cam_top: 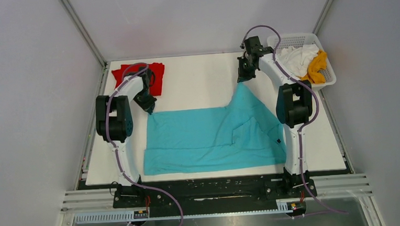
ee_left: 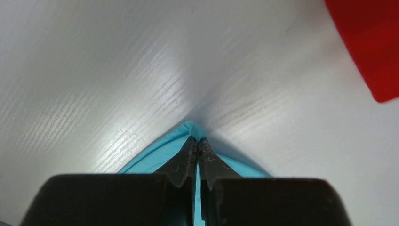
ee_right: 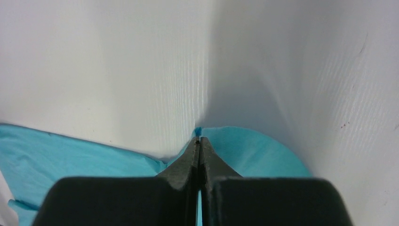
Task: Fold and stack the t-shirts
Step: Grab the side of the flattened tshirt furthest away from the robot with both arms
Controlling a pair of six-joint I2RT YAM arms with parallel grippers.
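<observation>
The turquoise-blue t-shirt (cam_top: 210, 138) lies spread across the middle of the white table. My left gripper (cam_top: 149, 106) is shut on its far left corner (ee_left: 188, 129), low at the table. My right gripper (cam_top: 244, 78) is shut on its far right corner (ee_right: 244, 146) and holds that corner lifted, so the cloth rises in a peak. A folded bright red t-shirt (cam_top: 156, 73) lies at the far left, partly behind my left arm; its edge shows in the left wrist view (ee_left: 371, 42). A white t-shirt (cam_top: 297, 59) and a mustard-yellow one (cam_top: 318, 66) lie in the basket.
The white plastic lattice basket (cam_top: 328, 76) stands at the far right corner of the table (cam_top: 201, 76), just beside my right arm. Grey walls with metal frame posts close in the table on three sides.
</observation>
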